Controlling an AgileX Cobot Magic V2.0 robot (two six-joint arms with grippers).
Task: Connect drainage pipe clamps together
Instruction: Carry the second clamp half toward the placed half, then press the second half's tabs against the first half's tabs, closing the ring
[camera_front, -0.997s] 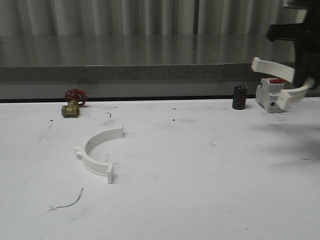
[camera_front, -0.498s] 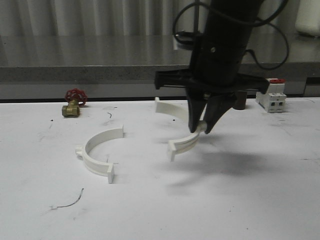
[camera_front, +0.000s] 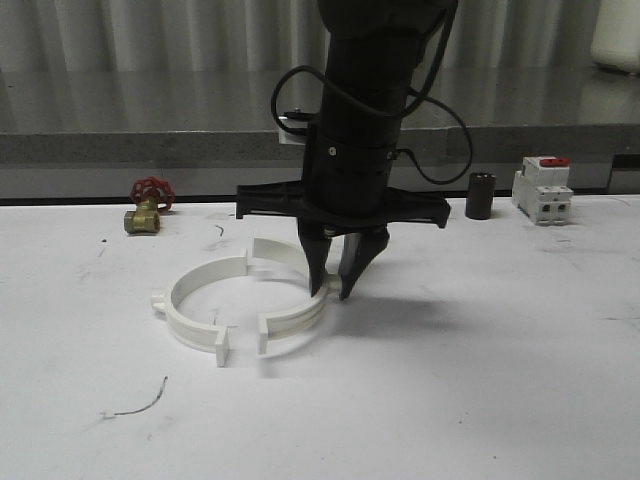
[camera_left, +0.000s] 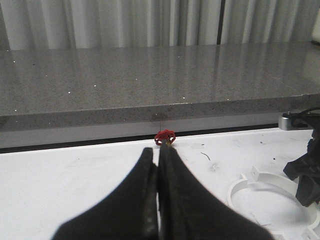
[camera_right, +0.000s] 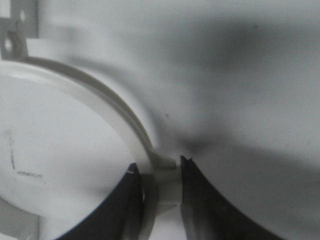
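Right gripper (camera_front: 334, 285) has swung in from the worktop's far right corner, fingers pinching right clamp half (camera_front: 295, 300) at mid-arc, now held facing left clamp half (camera_front: 192, 305) mid-worktop; end tabs nearly meet, likely not pressed together yet. Left gripper (camera_left: 158, 165) fingers pressed together, empty.

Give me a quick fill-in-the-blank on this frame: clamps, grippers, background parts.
1. The right gripper grips one white ____.
2. The left gripper's fingers are ____.
3. The brass valve has a ____ handwheel.
4. The other half-ring lies on the ____.

Missing: half-ring; shut; red; table
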